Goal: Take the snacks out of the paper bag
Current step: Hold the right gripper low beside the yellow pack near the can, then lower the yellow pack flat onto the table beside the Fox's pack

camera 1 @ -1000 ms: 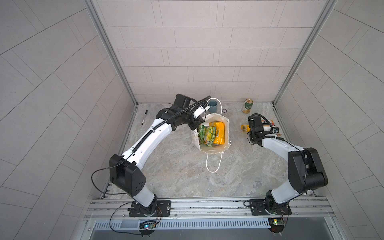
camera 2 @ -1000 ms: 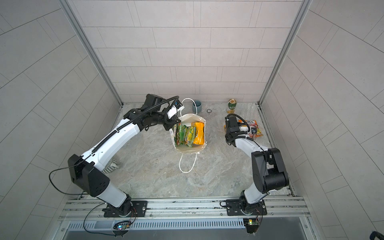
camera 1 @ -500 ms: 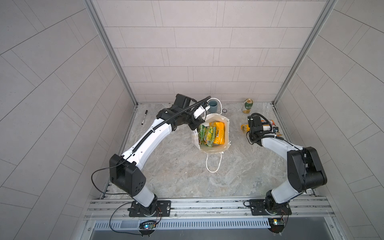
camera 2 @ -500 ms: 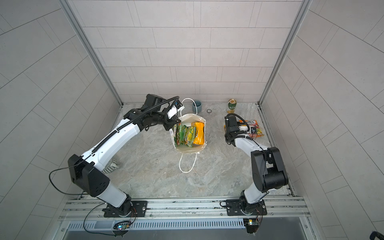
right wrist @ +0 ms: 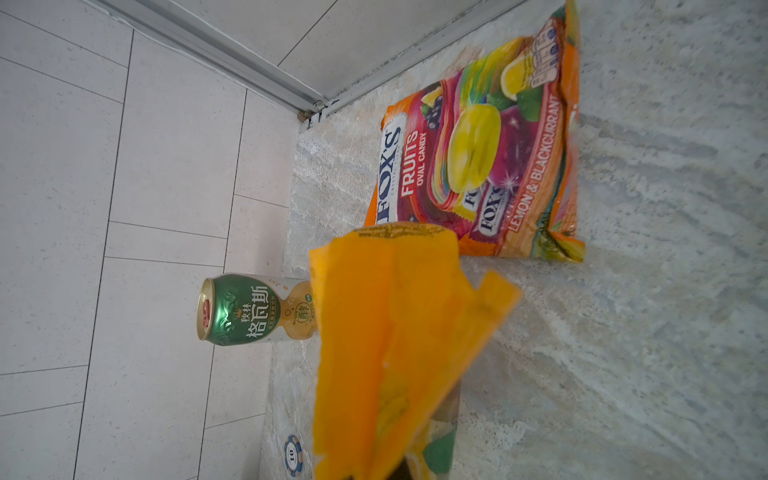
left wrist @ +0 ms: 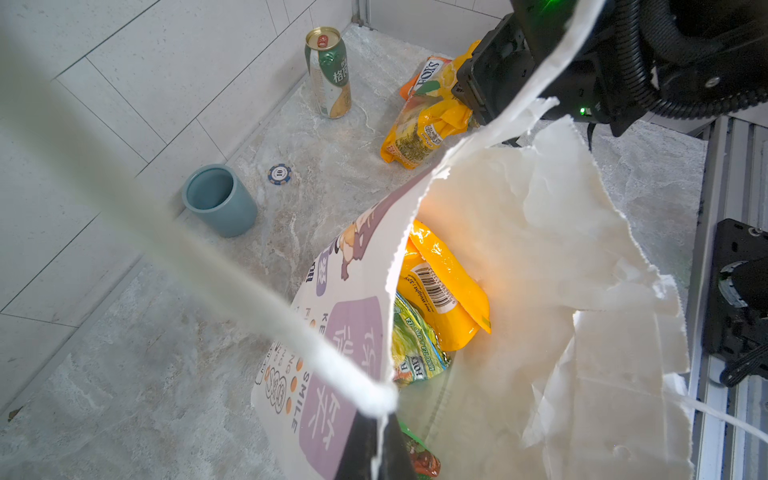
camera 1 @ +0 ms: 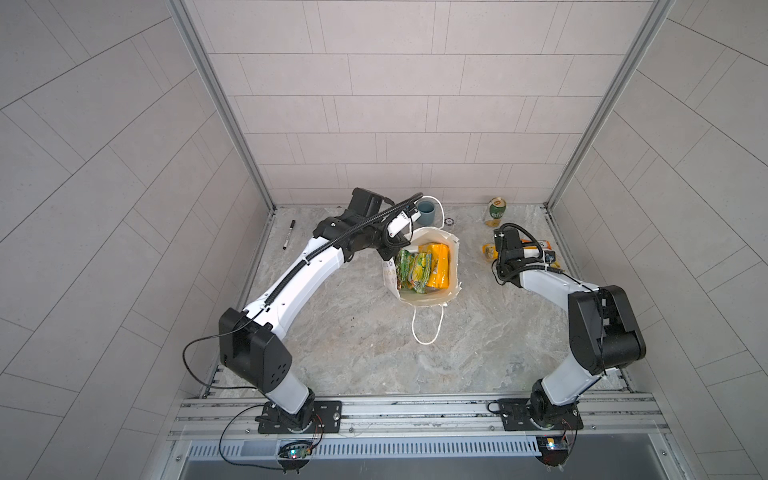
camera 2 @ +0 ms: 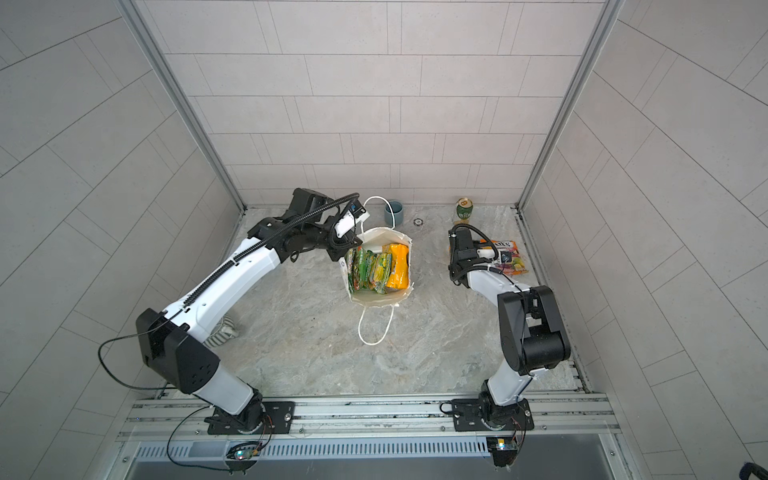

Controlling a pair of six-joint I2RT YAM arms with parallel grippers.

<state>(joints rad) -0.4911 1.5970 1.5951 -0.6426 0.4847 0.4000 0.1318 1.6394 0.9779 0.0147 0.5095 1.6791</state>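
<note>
The white paper bag (camera 1: 455,253) (camera 2: 410,266) (left wrist: 345,332) stands upright and open mid-table. Yellow-orange and green snacks (camera 1: 436,266) (camera 2: 397,268) (left wrist: 440,299) stand packed inside it. My left gripper (camera 1: 390,252) (camera 2: 338,252) (left wrist: 379,455) is shut on the bag's rim at its far left corner. To the right of the bag, my right gripper (camera 1: 496,250) (right wrist: 395,473) is shut on a yellow-orange snack packet (right wrist: 395,332) (left wrist: 424,129) held low over the table. A pink-orange FOX'S packet (right wrist: 478,166) (camera 2: 513,259) lies flat beside it.
A green-and-gold can (camera 1: 496,212) (right wrist: 249,309) stands at the back right. A blue cup (camera 1: 427,211) (left wrist: 218,199) and a poker chip (left wrist: 279,173) sit behind the bag. A pen (camera 1: 289,235) lies at the far left. The bag's loose handle (camera 1: 426,328) trails forward.
The right arm has shifted very slightly with its packet. The left gripper has kept its hold on the bag's rim.
</note>
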